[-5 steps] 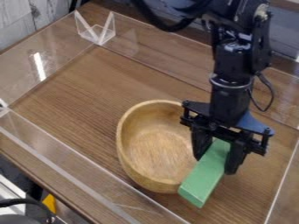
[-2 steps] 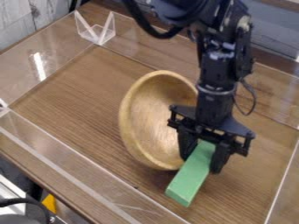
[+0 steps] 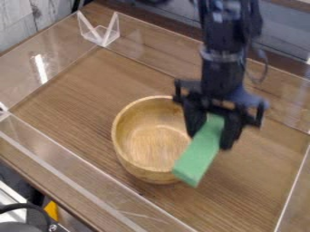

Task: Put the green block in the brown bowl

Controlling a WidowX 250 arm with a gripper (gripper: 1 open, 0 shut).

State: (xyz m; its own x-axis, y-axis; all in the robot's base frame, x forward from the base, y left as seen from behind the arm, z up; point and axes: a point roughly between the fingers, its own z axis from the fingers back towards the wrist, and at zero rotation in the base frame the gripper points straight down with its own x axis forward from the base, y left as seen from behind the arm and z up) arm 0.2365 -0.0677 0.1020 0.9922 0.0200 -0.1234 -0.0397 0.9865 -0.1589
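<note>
Closest to us, at the bottom left corner and well apart from the gripper [image 3: 215,124], we saw a dark round thing [image 3: 27,216] with wires and a small orange bit. We could not tell what it was.

Next we saw the green block [image 3: 198,160]. Its top end was pinched in the gripper, so the gripper was closed on it. The block hung down from the gripper on a slant, with its low end pointing to us and a bit to the left. From where we looked, that low end was in front of the right side of the brown bowl [image 3: 147,140]. We could not tell if the block touched the bowl.

The bowl sat on the brown table [image 3: 67,100], just to the left of the gripper. Its round inside faced up, and we saw its pale wood. The gripper hid a bit of its right edge.

Up behind the gripper, we saw the black robot arm [image 3: 227,54] reaching in from the far side, with a dark wire looping off to its left.

Farthest away, off to the left of the gripper, we saw a small see-through thing with white edges [image 3: 100,29] on the table. We could not tell what it was.
</note>
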